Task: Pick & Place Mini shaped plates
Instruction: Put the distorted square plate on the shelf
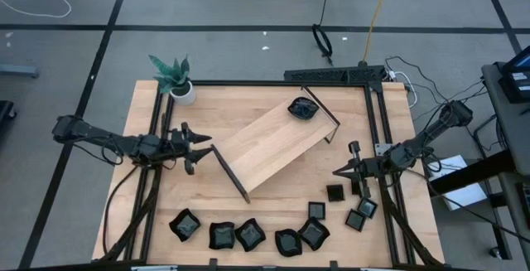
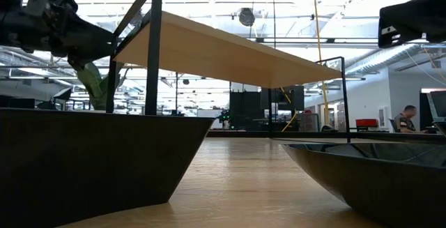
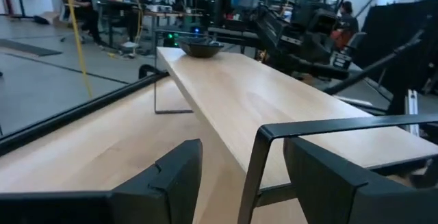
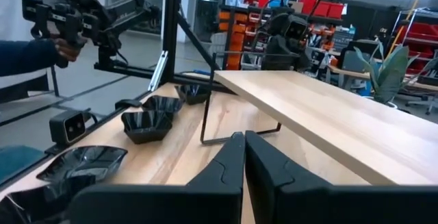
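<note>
The high view shows the small glossy black mini shaped plates (image 1: 248,234) along the frame's bottom — one (image 1: 303,108) sits on the pale wooden tray (image 1: 269,142). Left gripper (image 1: 201,149) half open, empty; right gripper (image 1: 338,171) pinched closed, empty.

Two slim black jointed arms, each ending in a tool with two wedge-shaped matte black fingers (image 4: 226,169)

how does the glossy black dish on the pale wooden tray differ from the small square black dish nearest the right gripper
The glossy black dish on the pale wooden tray is rounded with a wavy rim and sits raised, alone at the tray's far end. The small square black dish is smaller, straight-edged and rests on the wooden table among others, beside the shut right gripper. Both are glossy, black and ungripped.
</note>
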